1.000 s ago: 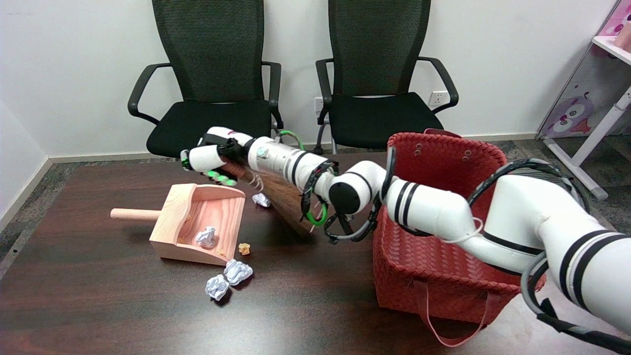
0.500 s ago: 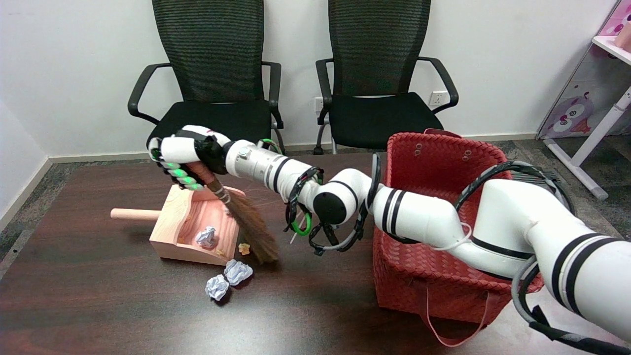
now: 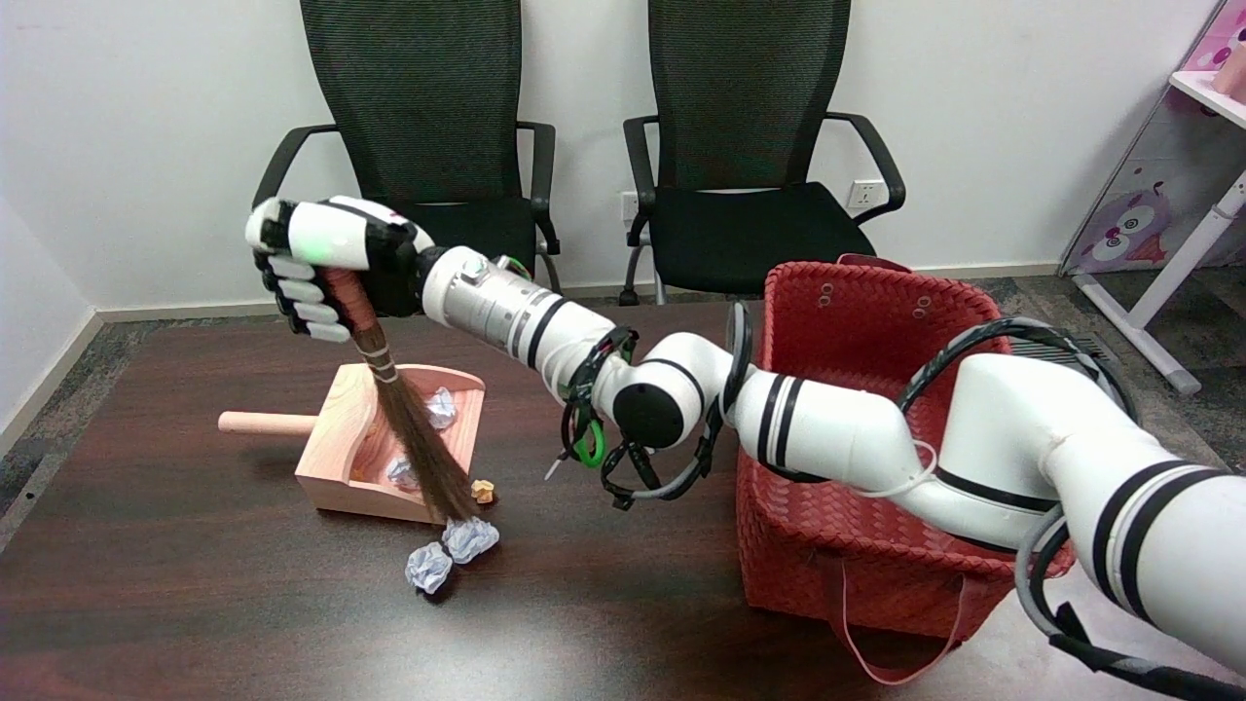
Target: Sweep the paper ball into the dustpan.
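Right hand (image 3: 316, 268) w/ broom (image 3: 414, 443) swung left over dustpan (image 3: 336, 458); far paper ball (image 3: 440, 407) now inside.

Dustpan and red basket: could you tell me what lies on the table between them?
In the head view, between the dustpan and the red basket lies a small tan scrap by the dustpan's mouth; beyond it the table is bare.
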`<action>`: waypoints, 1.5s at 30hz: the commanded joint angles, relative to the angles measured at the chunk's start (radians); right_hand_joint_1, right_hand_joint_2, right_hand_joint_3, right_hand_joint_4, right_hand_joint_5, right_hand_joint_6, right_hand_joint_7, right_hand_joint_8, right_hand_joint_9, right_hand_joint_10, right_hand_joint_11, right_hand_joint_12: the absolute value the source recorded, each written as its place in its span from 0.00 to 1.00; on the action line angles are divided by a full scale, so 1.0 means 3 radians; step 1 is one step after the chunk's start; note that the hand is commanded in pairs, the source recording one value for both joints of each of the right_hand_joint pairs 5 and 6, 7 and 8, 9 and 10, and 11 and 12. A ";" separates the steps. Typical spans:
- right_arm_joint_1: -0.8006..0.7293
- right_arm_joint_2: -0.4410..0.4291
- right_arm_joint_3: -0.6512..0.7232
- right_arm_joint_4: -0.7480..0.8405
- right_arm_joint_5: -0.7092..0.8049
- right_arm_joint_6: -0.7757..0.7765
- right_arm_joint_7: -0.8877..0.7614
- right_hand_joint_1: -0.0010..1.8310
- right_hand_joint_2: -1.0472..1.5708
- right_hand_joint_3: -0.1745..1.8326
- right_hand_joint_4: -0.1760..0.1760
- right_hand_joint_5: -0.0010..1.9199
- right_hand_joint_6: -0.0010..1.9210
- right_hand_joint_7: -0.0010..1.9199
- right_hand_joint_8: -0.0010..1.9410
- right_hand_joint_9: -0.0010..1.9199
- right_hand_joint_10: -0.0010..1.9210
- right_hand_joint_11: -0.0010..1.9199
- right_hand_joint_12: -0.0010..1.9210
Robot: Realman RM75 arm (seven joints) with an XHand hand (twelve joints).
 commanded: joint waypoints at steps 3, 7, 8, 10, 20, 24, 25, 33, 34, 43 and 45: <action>-0.0215 0.0405 0.0329 -0.0681 -0.0036 -0.0564 0.0140 0.45 0.81 0.90 0.46 1.00 1.00 1.00 0.99 1.00 1.00 1.00 1.00; -0.0642 0.0563 0.0831 -0.1090 -0.0036 -0.0628 -0.0875 0.44 0.84 0.86 0.47 1.00 1.00 1.00 0.99 1.00 1.00 1.00 1.00; -0.0770 0.0592 0.0954 -0.1222 -0.0042 -0.0631 -0.1219 0.45 0.85 0.87 0.48 1.00 1.00 1.00 0.99 1.00 1.00 1.00 1.00; -0.0950 0.0631 0.1133 -0.1420 -0.0046 -0.0663 -0.1820 0.44 0.88 0.89 0.48 1.00 1.00 1.00 0.99 1.00 1.00 1.00 1.00; -0.1918 0.0620 0.1571 -0.1855 0.0364 -0.1212 -0.2515 0.42 0.95 1.00 0.55 1.00 1.00 1.00 0.99 1.00 1.00 1.00 1.00; -0.2261 0.0622 0.1653 -0.2117 0.0810 -0.1277 -0.2520 0.41 0.95 1.00 0.55 1.00 1.00 1.00 0.99 1.00 1.00 1.00 1.00; -0.2363 0.0615 0.1679 -0.2191 0.0953 -0.1280 -0.2517 0.41 0.95 1.00 0.55 1.00 1.00 1.00 0.99 1.00 1.00 1.00 1.00; -0.3002 0.0454 0.1828 -0.2432 0.1065 -0.1797 -0.2520 0.39 0.89 1.00 0.51 1.00 1.00 1.00 0.99 1.00 1.00 1.00 1.00; -0.3065 0.0423 0.1856 -0.2417 0.0964 -0.1820 -0.2520 0.39 0.90 1.00 0.52 1.00 1.00 1.00 0.99 1.00 1.00 1.00 1.00; -0.2995 -0.0097 0.1817 -0.1564 0.0192 -0.2017 -0.2525 0.36 0.97 1.00 0.60 1.00 1.00 1.00 0.99 1.00 1.00 1.00 1.00; -0.2967 -0.0304 0.1882 -0.1322 0.0045 -0.1975 -0.2525 0.36 0.98 1.00 0.61 1.00 1.00 1.00 0.99 1.00 1.00 1.00 1.00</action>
